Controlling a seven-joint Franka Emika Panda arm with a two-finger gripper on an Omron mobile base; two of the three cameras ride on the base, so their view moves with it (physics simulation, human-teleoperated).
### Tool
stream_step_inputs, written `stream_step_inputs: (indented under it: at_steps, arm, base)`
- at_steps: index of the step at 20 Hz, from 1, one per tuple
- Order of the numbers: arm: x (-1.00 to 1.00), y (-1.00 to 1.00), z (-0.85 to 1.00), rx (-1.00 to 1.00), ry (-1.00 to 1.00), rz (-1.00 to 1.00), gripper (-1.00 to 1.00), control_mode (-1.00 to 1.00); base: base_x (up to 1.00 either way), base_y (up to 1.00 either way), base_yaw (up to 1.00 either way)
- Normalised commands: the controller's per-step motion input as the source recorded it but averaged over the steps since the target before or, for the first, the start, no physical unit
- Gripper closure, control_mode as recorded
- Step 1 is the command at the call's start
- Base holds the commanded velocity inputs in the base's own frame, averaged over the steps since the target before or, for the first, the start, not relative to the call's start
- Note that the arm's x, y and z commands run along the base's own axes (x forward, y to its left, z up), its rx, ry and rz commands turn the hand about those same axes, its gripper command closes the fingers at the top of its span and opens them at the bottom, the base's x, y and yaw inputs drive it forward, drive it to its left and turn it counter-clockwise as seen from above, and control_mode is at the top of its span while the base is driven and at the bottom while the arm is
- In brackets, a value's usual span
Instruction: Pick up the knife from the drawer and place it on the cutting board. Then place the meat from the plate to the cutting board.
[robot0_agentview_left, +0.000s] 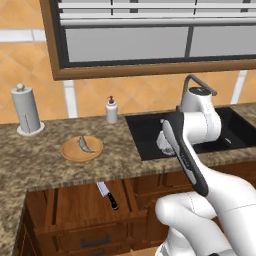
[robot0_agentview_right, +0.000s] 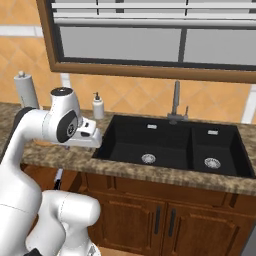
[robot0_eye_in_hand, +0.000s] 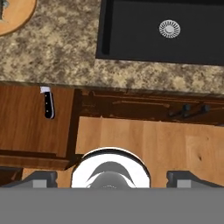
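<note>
The knife (robot0_agentview_left: 107, 194), with a pale blade and black handle, lies at the back right of the open drawer (robot0_agentview_left: 75, 205) below the counter. In the hand view the knife (robot0_eye_in_hand: 49, 105) sits left of centre in the drawer (robot0_eye_in_hand: 26, 127), its blade partly under the counter edge. The grey meat (robot0_agentview_left: 83, 144) rests on the round plate (robot0_agentview_left: 82, 149) on the counter behind the drawer; the plate (robot0_eye_in_hand: 13, 19) also shows at the hand view's top left. My gripper (robot0_eye_in_hand: 116, 178) hangs high over the floor in front of the counter, right of the knife, open and holding nothing. The cutting board is out of view.
A black double sink (robot0_agentview_right: 170, 142) with a faucet (robot0_agentview_right: 175, 102) fills the counter to the right. A paper towel holder (robot0_agentview_left: 26, 112) and a soap dispenser (robot0_agentview_left: 111, 110) stand at the back wall. Shut cabinet fronts with dark handles (robot0_agentview_right: 157, 220) are under the sink.
</note>
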Motion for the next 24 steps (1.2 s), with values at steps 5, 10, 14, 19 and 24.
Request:
stream_step_inputs:
  at_steps: [5, 10, 14, 19, 24]
  arm:
    - [0.0, 0.0, 0.0, 0.0, 0.0, 0.0, -1.0, 1.0]
    - [0.0, 0.0, 0.0, 0.0, 0.0, 0.0, -1.0, -1.0]
    - [-0.04, 0.33, -0.09, 0.0, 0.06, 0.0, -1.0, -1.0]
    - [0.39, 1.0, -0.3, -0.03, 0.25, 0.01, -1.0, -1.0]
    - [0.73, 0.6, -0.39, -0.03, 0.43, 0.1, -1.0, -1.0]
  base:
    - [-0.01, -0.61, 0.0]
    - [0.0, -0.11, 0.0]
    - [0.0, 0.0, 0.0]
    - [0.0, 0.0, 0.0]
    - [0.0, 0.0, 0.0]
